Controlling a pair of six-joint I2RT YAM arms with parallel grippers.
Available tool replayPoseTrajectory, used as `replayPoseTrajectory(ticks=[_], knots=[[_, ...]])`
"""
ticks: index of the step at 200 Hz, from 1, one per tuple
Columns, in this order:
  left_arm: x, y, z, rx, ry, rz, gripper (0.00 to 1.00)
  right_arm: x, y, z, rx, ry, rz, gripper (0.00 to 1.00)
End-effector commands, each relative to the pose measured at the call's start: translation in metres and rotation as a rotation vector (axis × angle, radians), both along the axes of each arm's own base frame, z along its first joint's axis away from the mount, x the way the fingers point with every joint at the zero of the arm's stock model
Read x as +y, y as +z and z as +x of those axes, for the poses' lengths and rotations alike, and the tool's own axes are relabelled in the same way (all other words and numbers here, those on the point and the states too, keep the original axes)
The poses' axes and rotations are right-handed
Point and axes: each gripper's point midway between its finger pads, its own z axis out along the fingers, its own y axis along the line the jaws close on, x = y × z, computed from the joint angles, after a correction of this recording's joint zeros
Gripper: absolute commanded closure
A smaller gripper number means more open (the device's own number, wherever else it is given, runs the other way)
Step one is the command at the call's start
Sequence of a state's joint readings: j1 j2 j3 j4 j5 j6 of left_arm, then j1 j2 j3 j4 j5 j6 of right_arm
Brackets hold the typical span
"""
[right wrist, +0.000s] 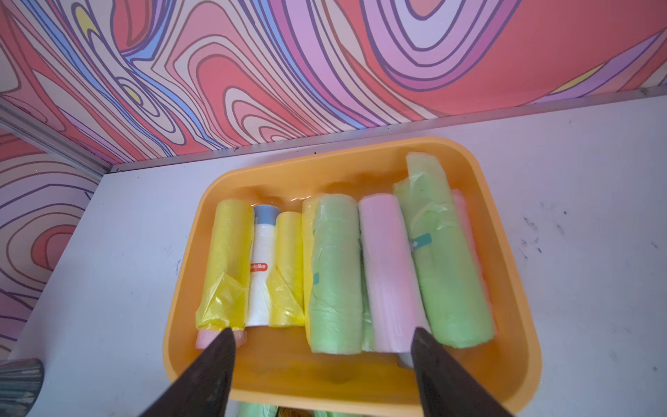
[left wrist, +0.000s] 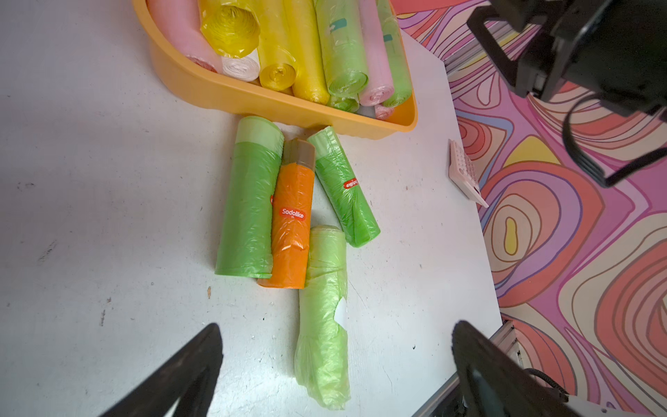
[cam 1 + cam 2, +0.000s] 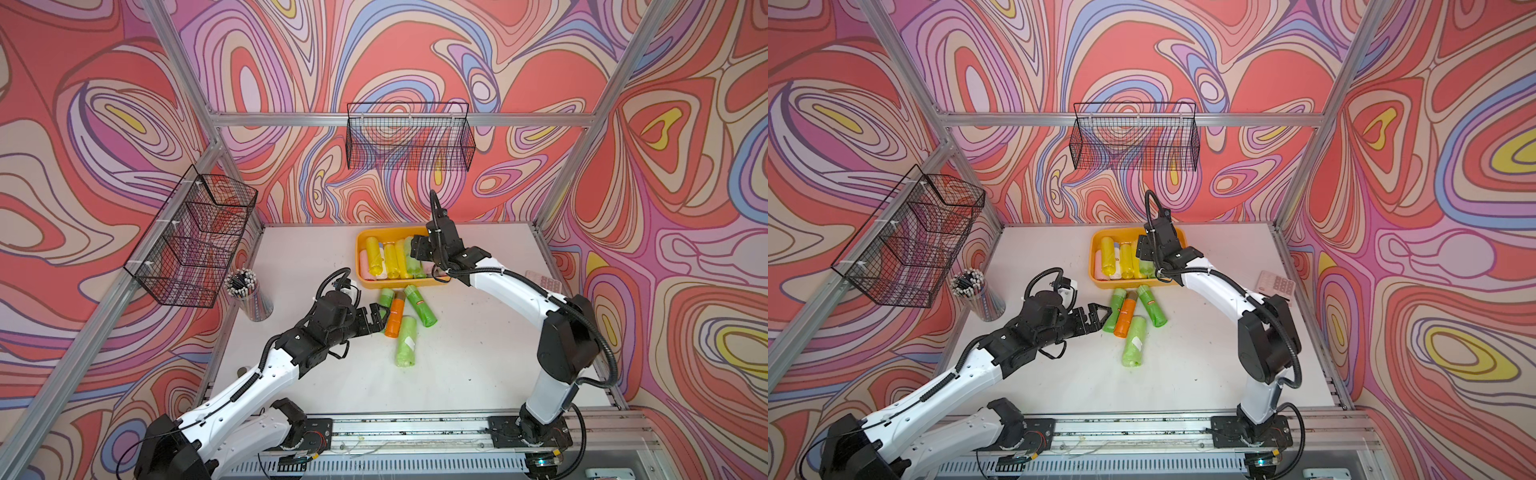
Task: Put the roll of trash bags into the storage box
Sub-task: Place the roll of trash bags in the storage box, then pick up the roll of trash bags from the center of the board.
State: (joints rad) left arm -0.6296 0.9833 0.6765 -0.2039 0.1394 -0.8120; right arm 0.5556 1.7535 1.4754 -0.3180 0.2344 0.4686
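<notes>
The storage box (image 3: 399, 284) (image 3: 1125, 284) is an orange-yellow tray at the back of the table. It holds several yellow, white, green and pink rolls lying side by side (image 1: 334, 274). My right gripper (image 3: 415, 249) (image 1: 323, 330) hangs over the box's right end, open, with nothing between its fingers. In front of the box lie a green roll (image 2: 249, 209), an orange roll (image 2: 291, 216), a green roll with a red label (image 2: 343, 187) and a pale green roll (image 2: 323, 317). My left gripper (image 3: 379, 319) (image 2: 337, 326) is wide open and empty, just left of the green roll (image 3: 385, 301).
A cup of pencils (image 3: 249, 297) stands at the table's left edge. Black wire mesh baskets hang on the left wall (image 3: 195, 237) and the back wall (image 3: 409, 135). A pink calculator (image 3: 544, 284) (image 2: 465, 173) lies by the right edge.
</notes>
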Motion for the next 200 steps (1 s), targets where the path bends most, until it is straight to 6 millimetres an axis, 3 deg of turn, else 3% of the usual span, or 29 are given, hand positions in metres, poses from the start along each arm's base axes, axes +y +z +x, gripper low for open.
replayPoseTrajectory(ticks=[1,73,120,200], knots=[[-0.005,0.002,0.0,-0.009,-0.017,-0.011,0.0,-0.008,-0.003,-0.026,0.04,0.029,0.017,0.21],[-0.003,0.004,-0.002,0.021,-0.004,0.014,0.0,-0.041,-0.011,-0.094,0.045,0.055,0.052,0.1],[-0.014,0.002,-0.009,0.038,-0.038,0.043,0.0,-0.059,-0.022,-0.118,0.044,0.04,0.059,0.02],[-0.037,0.0,-0.024,0.041,-0.098,0.073,0.0,-0.074,-0.032,-0.156,0.068,0.053,0.103,0.02]])
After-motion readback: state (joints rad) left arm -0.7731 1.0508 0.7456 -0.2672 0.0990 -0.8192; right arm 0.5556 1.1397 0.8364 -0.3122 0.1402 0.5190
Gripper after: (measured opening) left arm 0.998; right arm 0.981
